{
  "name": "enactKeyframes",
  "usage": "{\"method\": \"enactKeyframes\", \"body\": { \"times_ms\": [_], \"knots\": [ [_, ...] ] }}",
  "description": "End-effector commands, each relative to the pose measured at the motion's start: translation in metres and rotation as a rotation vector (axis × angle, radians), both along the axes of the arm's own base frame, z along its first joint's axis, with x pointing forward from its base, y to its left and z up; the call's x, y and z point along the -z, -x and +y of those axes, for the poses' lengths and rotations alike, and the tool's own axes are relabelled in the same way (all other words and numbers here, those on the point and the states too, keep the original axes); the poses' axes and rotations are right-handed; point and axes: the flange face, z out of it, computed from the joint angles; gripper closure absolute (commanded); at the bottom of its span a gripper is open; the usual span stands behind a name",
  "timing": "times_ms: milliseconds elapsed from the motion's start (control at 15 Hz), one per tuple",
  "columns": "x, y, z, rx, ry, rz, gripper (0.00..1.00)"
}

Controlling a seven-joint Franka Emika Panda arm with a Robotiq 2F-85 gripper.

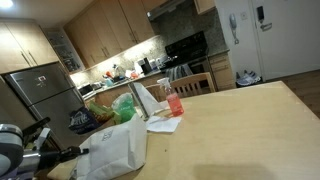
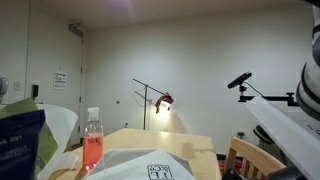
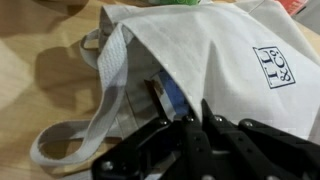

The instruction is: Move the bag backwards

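As far as my wrist view shows, the gripper sits right at the mouth of the bag, with its black fingers close against the fabric edge. I cannot tell whether they are pinching the cloth or only lying on it. Just past the fingers something blue shows inside the opening. A strap loops off the bag onto the wooden table, and the dark square logo is on the bag's side, away from the strap.

In an exterior view the bag slumps on the table, and my arm comes in beside it. Papers lie just behind the bag. A green item is also behind it, and the bottle stands upright beyond the papers, apart from the bag. In an exterior view the bottle rises behind the bag.
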Motion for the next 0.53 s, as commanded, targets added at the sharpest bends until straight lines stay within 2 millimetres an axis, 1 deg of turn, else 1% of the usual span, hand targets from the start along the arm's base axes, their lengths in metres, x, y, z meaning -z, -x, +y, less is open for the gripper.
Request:
{"method": "enactKeyframes", "body": {
  "times_ms": [0, 133, 200, 333, 467],
  "knots": [
    [0.000, 0.000, 0.000, 0.000, 0.000, -0.001, 0.96],
    [0.000, 0.000, 0.000, 0.000, 0.000, -0.001, 0.96],
    [0.000, 0.001, 0.000, 0.000, 0.000, -0.001, 0.99],
    [-0.009, -0.002, 0.000, 0.007, -0.007, 0.001, 0.99],
    [-0.024, -0.004, -0.011, 0.033, -0.026, -0.014, 0.99]
  ]
}}
